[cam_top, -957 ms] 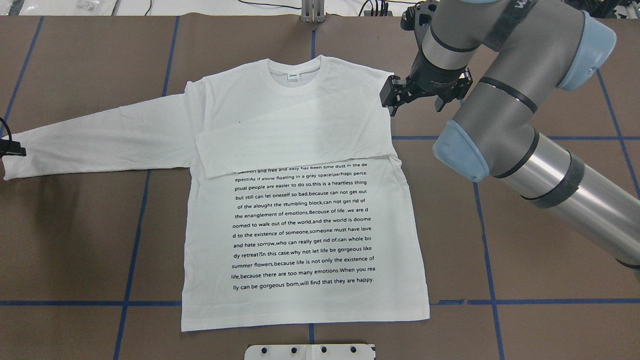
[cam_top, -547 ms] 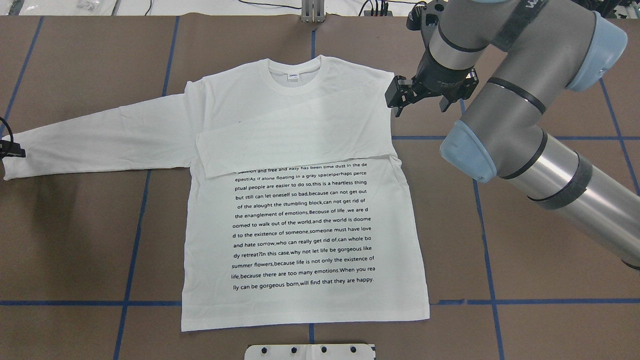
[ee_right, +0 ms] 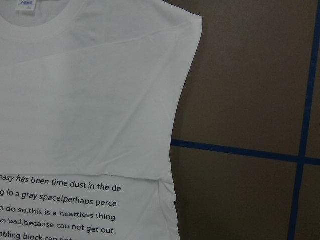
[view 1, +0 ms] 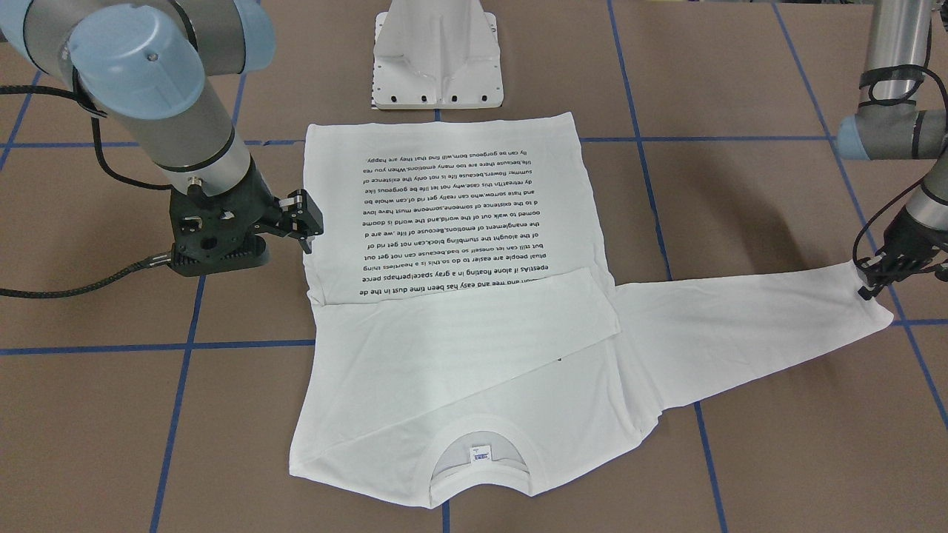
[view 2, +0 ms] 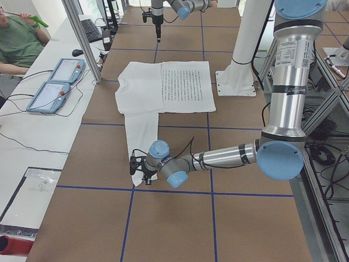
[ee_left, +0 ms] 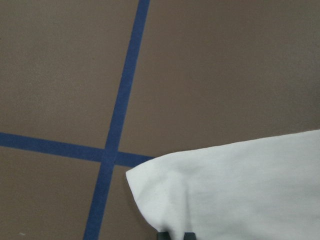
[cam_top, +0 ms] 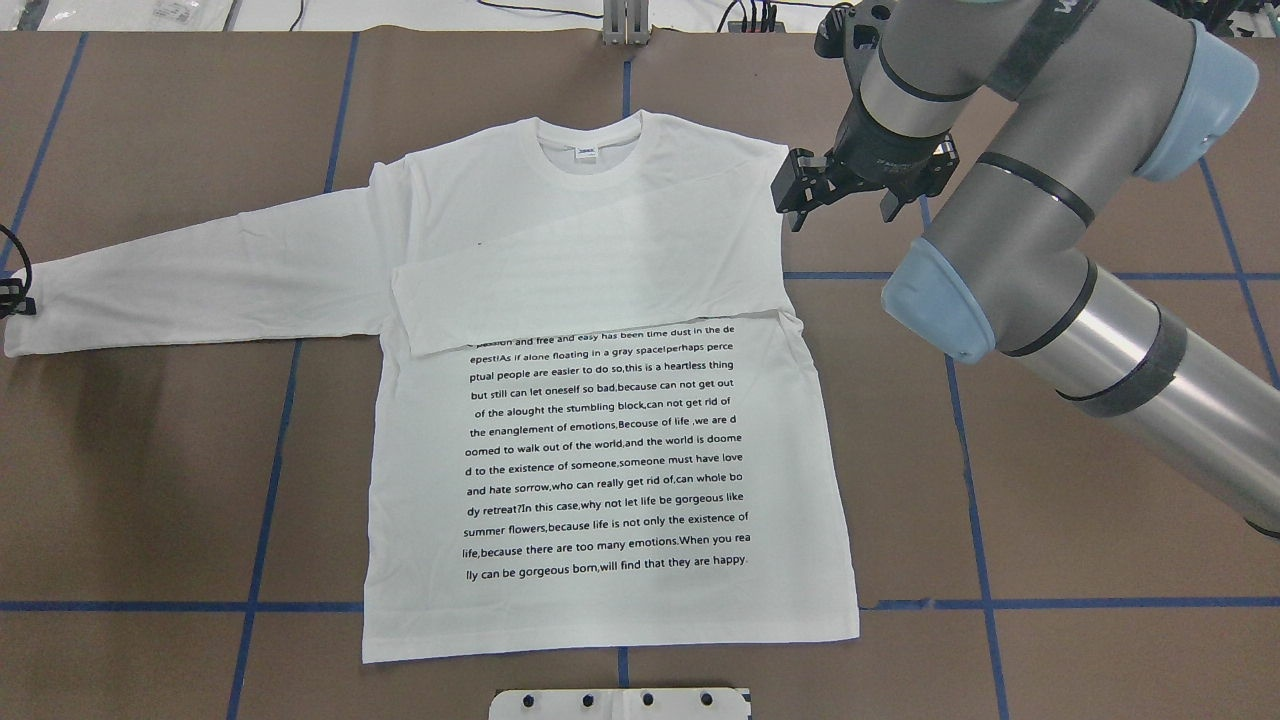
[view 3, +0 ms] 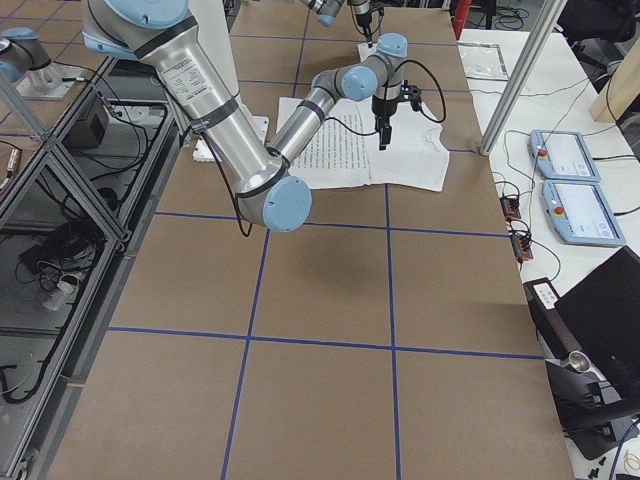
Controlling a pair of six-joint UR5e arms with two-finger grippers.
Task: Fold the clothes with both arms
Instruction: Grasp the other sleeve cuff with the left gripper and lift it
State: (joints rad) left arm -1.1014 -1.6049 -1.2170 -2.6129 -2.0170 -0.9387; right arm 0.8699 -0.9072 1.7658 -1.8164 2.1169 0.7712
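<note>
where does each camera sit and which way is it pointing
Front-facing: across the table, facing the pedestal, steeply down on the T-shirt; right arm, left arm show.
Overhead: behind the pedestal, looking forward and down; mostly right arm.
Exterior left: table end by the left arm, seen near.
Exterior right: opposite end; right arm near.
Left wrist: down on the sleeve cuff; jaws' tips.
Right wrist: down on the shoulder; no body.
Shared: overhead and front-facing see the whole shirt from opposite sides.

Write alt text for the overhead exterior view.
A white long-sleeved T-shirt lies flat, print up: one sleeve folded across the chest, the other stretched to the frame's left edge, where the left gripper meets its cuff. The right gripper hovers open beside the opposite shoulder.
</note>
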